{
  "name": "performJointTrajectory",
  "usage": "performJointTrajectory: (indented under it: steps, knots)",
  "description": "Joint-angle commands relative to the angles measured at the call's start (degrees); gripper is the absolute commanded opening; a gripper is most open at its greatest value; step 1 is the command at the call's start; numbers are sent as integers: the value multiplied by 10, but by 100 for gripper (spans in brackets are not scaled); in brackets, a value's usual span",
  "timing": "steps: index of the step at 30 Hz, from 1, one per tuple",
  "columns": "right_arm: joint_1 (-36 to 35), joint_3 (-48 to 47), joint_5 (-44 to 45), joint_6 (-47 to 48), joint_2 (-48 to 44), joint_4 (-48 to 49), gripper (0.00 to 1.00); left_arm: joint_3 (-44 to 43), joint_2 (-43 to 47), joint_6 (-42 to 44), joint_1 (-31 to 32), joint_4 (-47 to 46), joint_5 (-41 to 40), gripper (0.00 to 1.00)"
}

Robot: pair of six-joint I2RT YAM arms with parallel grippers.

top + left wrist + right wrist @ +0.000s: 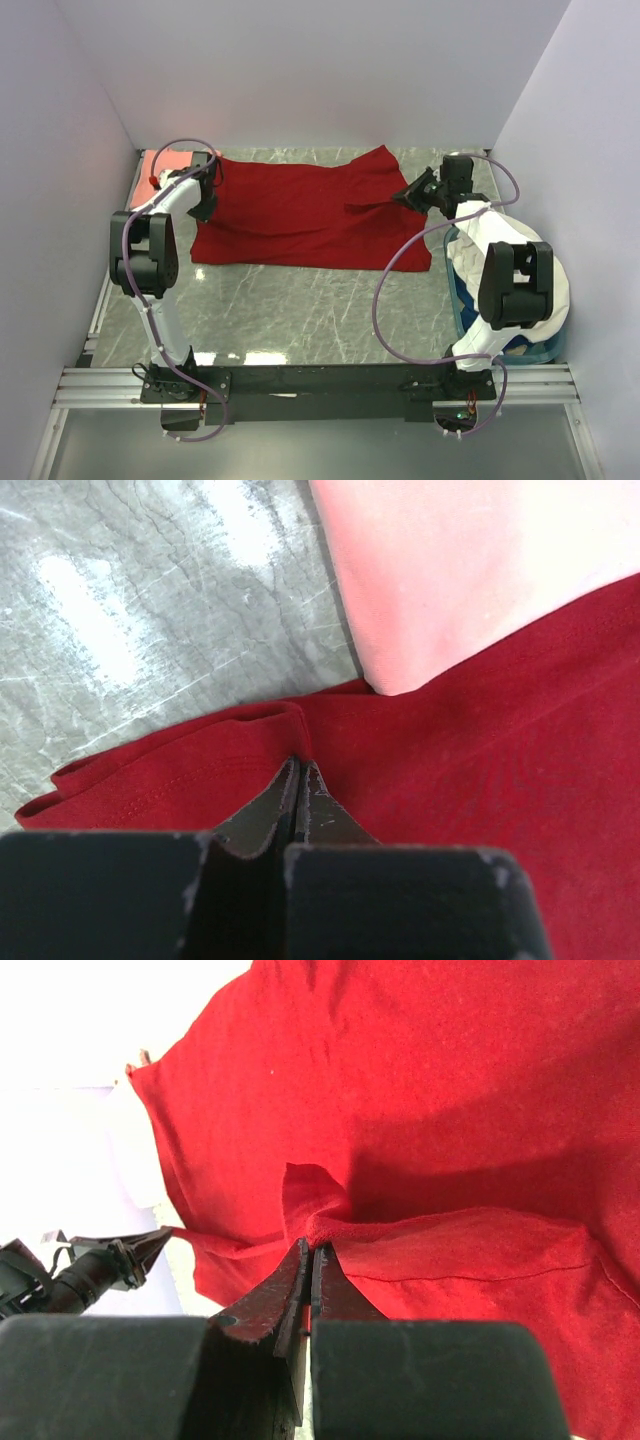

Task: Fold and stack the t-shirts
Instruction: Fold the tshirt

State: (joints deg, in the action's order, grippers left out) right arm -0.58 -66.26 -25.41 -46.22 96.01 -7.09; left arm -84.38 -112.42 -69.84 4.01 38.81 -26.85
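Observation:
The deep red t-shirt (300,210) lies spread across the far half of the table. My left gripper (203,205) is shut on its left edge, pinching a fold of red cloth (180,770) in the left wrist view. My right gripper (408,195) is shut on its right edge, and the cloth (450,1250) bunches at the fingertips and is lifted a little. The salmon-pink t-shirt (165,163) lies folded at the far left corner, partly on top of the red one; it also shows in the left wrist view (460,570).
A blue basket (510,345) with white cloth stands at the right edge beside the right arm. White walls close the table at the back and sides. The grey marbled tabletop (300,310) lies bare in front of the red shirt.

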Motion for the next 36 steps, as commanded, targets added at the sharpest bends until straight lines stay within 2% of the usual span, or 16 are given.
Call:
performJointTrajectory:
  steps: [1,18,25,26,27,28,30,31,33,34,36]
  knots:
    - [17,0,-11,0,-27,24,0,-16,13,11,-4,-6,-7,1]
    - [28,3,-9,3,-10,24,0,-64,-33,37,-8,-18,10,1]
    - [28,0,-7,6,4,26,0,-59,-36,62,-12,-56,34,1]
    - [28,-4,-4,8,5,24,3,-54,-34,69,-14,-67,36,1]
    - [28,-7,-3,13,8,20,13,-50,-28,73,-16,-75,43,4]
    - [28,-11,-1,17,11,8,19,-45,-23,78,-18,-84,57,15]
    - [27,-25,16,30,11,-10,35,-23,1,87,-23,-110,66,27]
    - [26,-26,20,34,9,-23,39,-13,12,91,-23,-120,78,35]
    - [26,-22,43,43,-8,-36,43,18,46,91,-25,-131,77,41]
    - [23,-18,52,47,-18,-51,44,29,58,87,-25,-134,73,46]
    - [23,12,81,52,-52,-57,44,79,98,73,-26,-143,75,50]
